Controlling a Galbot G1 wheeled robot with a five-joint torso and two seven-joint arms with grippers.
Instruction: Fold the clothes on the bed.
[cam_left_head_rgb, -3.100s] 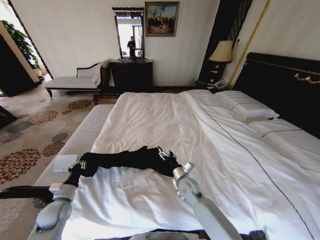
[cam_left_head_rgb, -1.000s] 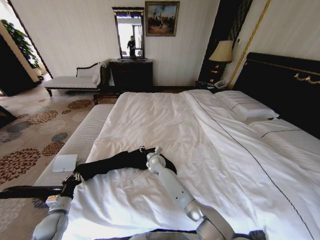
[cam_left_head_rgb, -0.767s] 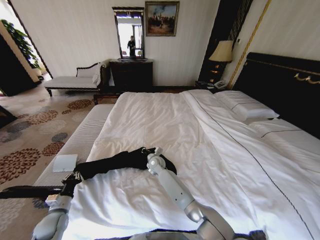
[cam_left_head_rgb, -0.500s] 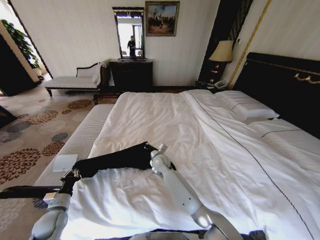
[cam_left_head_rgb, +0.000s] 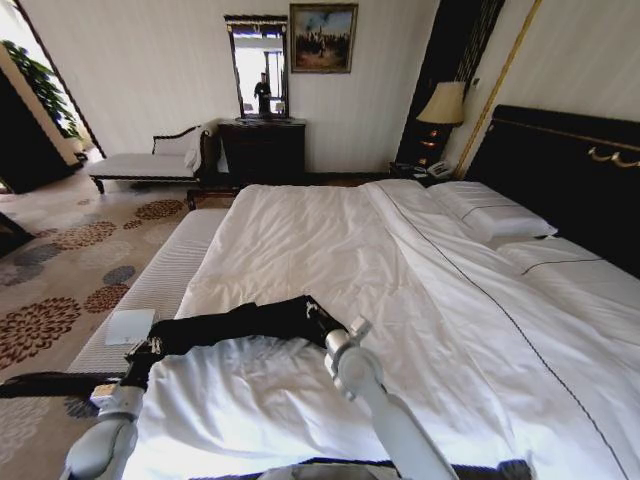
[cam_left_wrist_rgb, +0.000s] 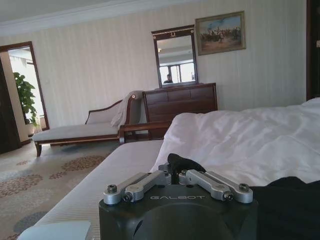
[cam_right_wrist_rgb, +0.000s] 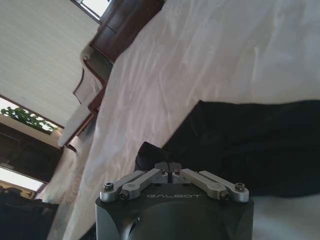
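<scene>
Since the earlier frame the right gripper has drawn back toward the bed's near edge, pulling the black T-shirt into a flatter band.
The shirt lies on the white bed near its near-left corner; the left gripper, at the bed's left edge, and the right each pinch a fold of it between closed fingers.
</scene>
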